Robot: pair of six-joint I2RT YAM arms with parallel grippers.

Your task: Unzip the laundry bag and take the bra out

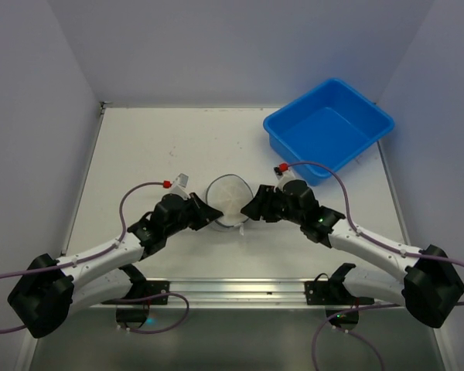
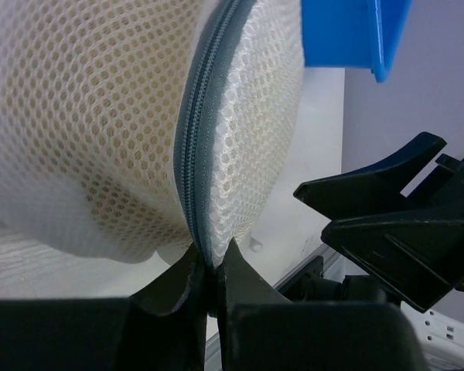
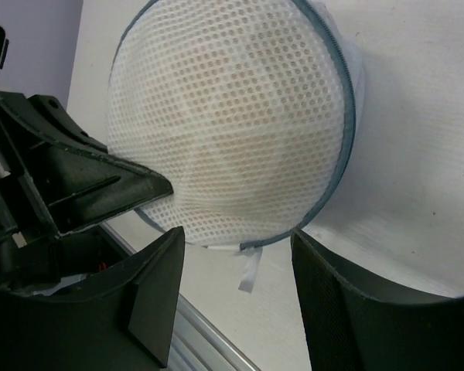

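Note:
The laundry bag [image 1: 229, 198] stands on edge at the middle of the table, a round white mesh pouch [image 3: 232, 116] with a grey-blue zipper rim [image 2: 192, 147]. Through the mesh the bra [image 3: 216, 108] shows as a beige shape. My left gripper [image 1: 213, 216] is at the bag's left side. In the left wrist view it [image 2: 210, 259] is shut on the bottom of the zipper rim. At the bag's right side my right gripper [image 1: 248, 209] stands open, its fingers [image 3: 158, 286] astride the bag's lower edge without touching it. A small white tag [image 3: 249, 272] hangs from the rim between them.
A blue plastic tub [image 1: 329, 127] sits at the back right of the table, and its corner [image 2: 348, 35] shows in the left wrist view. An aluminium rail [image 1: 232, 290] runs along the table's near edge between the arm bases.

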